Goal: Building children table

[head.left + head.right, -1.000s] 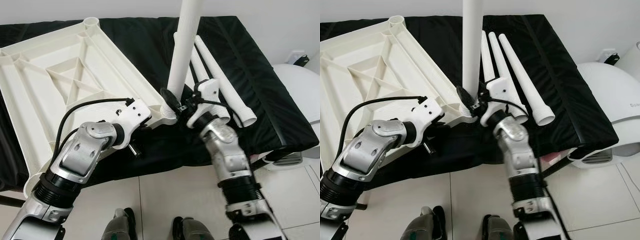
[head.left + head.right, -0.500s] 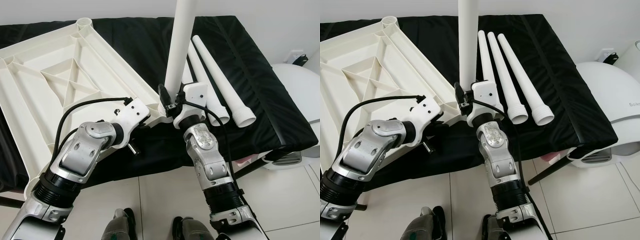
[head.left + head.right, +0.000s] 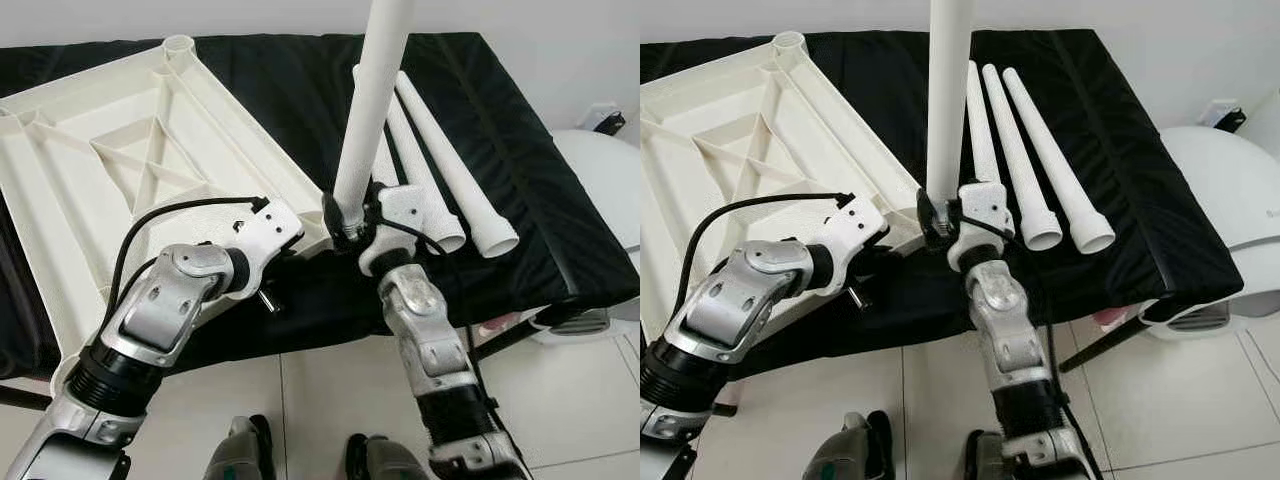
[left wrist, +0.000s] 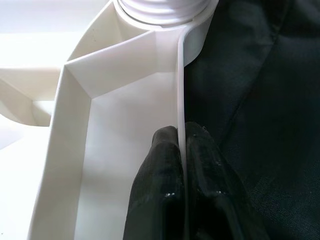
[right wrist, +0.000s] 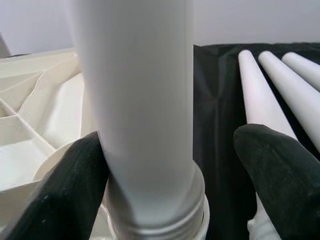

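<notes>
A white table top lies upside down on the black cloth. One white leg stands upright in the table top's near corner socket. My left gripper is shut on the thin rim of the table top just beside that socket. At the foot of the upright leg, my right gripper is open around it: one finger touches the leg and the other finger stands apart. Three loose legs lie side by side to the right.
A white rounded appliance stands on the floor at the right, close to the black surface's corner. Pale tiled floor lies before the front edge, with my feet on it. A wall runs behind.
My right forearm has swung left around the leg's foot, then slightly back. The leg's top now leans a little more to the right. My left gripper keeps its hold on the rim.
</notes>
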You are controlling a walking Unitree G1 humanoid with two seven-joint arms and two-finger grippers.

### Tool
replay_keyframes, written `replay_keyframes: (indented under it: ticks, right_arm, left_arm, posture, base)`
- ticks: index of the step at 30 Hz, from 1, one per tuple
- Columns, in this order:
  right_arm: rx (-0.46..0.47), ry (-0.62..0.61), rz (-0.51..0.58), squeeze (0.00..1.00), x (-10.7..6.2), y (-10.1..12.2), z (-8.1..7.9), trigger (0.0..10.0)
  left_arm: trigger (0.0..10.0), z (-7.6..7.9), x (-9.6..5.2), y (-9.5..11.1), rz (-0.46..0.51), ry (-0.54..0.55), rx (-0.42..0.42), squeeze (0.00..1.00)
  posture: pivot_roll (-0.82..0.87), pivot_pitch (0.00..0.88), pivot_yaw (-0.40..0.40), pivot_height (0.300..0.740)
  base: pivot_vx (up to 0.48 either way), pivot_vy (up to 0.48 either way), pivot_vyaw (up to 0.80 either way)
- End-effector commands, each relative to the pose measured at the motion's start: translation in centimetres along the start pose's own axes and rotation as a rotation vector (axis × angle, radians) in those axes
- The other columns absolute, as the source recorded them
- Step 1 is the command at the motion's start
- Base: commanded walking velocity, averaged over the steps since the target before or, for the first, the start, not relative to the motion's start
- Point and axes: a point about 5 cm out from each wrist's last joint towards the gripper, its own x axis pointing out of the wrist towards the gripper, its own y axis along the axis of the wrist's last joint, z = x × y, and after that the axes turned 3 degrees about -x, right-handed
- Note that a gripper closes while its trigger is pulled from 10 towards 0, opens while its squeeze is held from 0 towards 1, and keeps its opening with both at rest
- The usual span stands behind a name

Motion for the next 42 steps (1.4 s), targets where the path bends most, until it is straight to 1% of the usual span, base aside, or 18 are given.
replay_keyframes:
  ticks: [1, 6, 7, 8, 10, 11, 13, 16, 17, 22, 25, 26, 32, 36, 37, 38, 40, 42]
  right_arm:
    - [0.001, -0.010, 0.007, 0.00, -0.9, 0.0, 0.8, 10.0]
    - [-0.007, -0.013, 0.013, 0.00, -1.6, 0.2, 1.3, 10.0]
    - [-0.023, -0.044, -0.006, 0.00, -3.3, -0.3, 2.7, 10.0]
    - [-0.023, -0.044, -0.006, 0.00, -3.3, -0.3, 2.7, 10.0]
    - [-0.029, -0.057, -0.004, 0.00, -4.4, -0.3, 3.4, 10.0]
    - [-0.029, -0.057, -0.004, 0.00, -4.4, -0.3, 3.4, 10.0]
    - [-0.005, -0.050, 0.019, 0.00, -5.4, 0.1, 3.6, 10.0]
    - [0.009, -0.047, 0.038, 0.00, -6.0, 0.5, 3.8, 10.0]
    - [0.030, -0.038, 0.042, 0.00, -6.1, 0.5, 3.9, 10.0]
    - [0.062, 0.025, 0.076, 0.00, -6.1, 1.1, 3.8, 10.0]
    - [0.091, 0.116, 0.109, 0.00, -5.8, 1.9, 3.6, 10.0]
    - [0.099, 0.138, 0.115, 0.00, -5.6, 2.1, 3.7, 10.0]
    - [0.094, 0.180, 0.122, 0.00, -5.4, 2.7, 4.0, 10.0]
    - [0.079, 0.282, 0.114, 0.00, -4.9, 3.5, 5.0, 10.0]
    - [0.079, 0.282, 0.114, 0.00, -4.9, 3.5, 5.0, 10.0]
    - [0.068, 0.288, 0.108, 0.00, -4.8, 3.6, 5.5, 10.0]
    - [0.067, 0.287, 0.107, 0.00, -4.8, 3.6, 5.6, 10.0]
    - [0.060, 0.303, 0.088, 0.00, -4.7, 3.6, 6.1, 10.0]
  left_arm:
    - [10.0, -0.1, -0.3, 0.1, 0.012, 0.011, 0.031, 0.00]
    - [10.0, -0.1, -0.2, 0.1, 0.010, 0.011, 0.033, 0.00]
    - [10.0, -0.2, 0.0, 0.2, 0.017, 0.004, 0.030, 1.00]
    - [10.0, -0.2, 0.0, 0.2, 0.017, 0.004, 0.030, 1.00]
    - [10.0, -0.2, 0.1, 0.3, 0.025, -0.004, 0.021, 1.00]
    - [10.0, -0.2, 0.1, 0.3, 0.025, -0.004, 0.021, 1.00]
    - [10.0, -0.2, 0.1, 0.3, 0.029, -0.013, 0.026, 1.00]
    - [10.0, -0.1, 0.1, 0.3, 0.031, -0.021, 0.028, 1.00]
    - [10.0, -0.1, 0.1, 0.4, 0.032, -0.026, 0.029, 1.00]
    - [10.0, -0.1, 0.1, 0.4, 0.031, -0.024, 0.037, 1.00]
    - [10.0, -0.4, -0.1, 0.4, 0.028, -0.008, 0.053, 1.00]
    - [10.0, -0.6, -0.2, 0.5, 0.031, -0.005, 0.059, 0.00]
    - [10.0, -0.8, -0.4, 0.7, 0.039, -0.001, 0.064, 0.00]
    - [10.0, -1.1, -1.1, 1.3, 0.066, -0.005, 0.077, 0.00]
    - [10.0, -1.1, -1.1, 1.3, 0.066, -0.005, 0.077, 0.00]
    - [10.0, -1.3, -1.3, 1.2, 0.064, -0.003, 0.086, 0.00]
    - [10.0, -1.3, -1.3, 1.2, 0.063, -0.003, 0.088, 0.00]
    - [10.0, -1.2, -1.7, 1.7, 0.086, -0.025, 0.082, 0.00]
  posture:
    - [-0.01, 0.185, -0.019, 0.740]
    - [-0.02, 0.182, -0.016, 0.740]
    - [-0.03, 0.180, -0.010, 0.740]
    - [-0.03, 0.180, -0.010, 0.740]
    - [-0.04, 0.182, -0.007, 0.740]
    - [-0.04, 0.182, -0.007, 0.740]
    - [-0.04, 0.188, -0.002, 0.740]
    - [-0.05, 0.192, 0.000, 0.740]
    - [-0.05, 0.194, 0.000, 0.740]
    - [-0.04, 0.198, 0.000, 0.740]
    - [-0.04, 0.197, -0.004, 0.740]
    - [-0.03, 0.195, -0.005, 0.740]
    - [-0.03, 0.193, -0.006, 0.740]
    - [-0.03, 0.193, -0.003, 0.740]
    - [-0.03, 0.193, -0.003, 0.740]
    - [-0.03, 0.192, -0.002, 0.740]
    - [-0.03, 0.192, -0.002, 0.740]
    - [-0.03, 0.192, 0.000, 0.740]
  base:
    - [0.000, 0.000, 0.00]
    - [0.000, 0.000, 0.00]
    - [0.000, 0.000, 0.00]
    - [0.000, 0.000, 0.00]
    - [0.000, 0.000, 0.00]
    - [0.000, 0.000, 0.00]
    - [0.000, 0.000, 0.00]
    - [0.000, 0.000, 0.00]
    - [0.000, 0.000, 0.00]
    - [0.000, 0.000, 0.00]
    - [0.000, 0.000, 0.00]
    - [0.000, 0.000, 0.00]
    - [0.000, 0.000, 0.00]
    - [0.000, 0.000, 0.00]
    - [0.000, 0.000, 0.00]
    - [0.000, 0.000, 0.00]
    - [0.000, 0.000, 0.00]
    - [0.000, 0.000, 0.00]
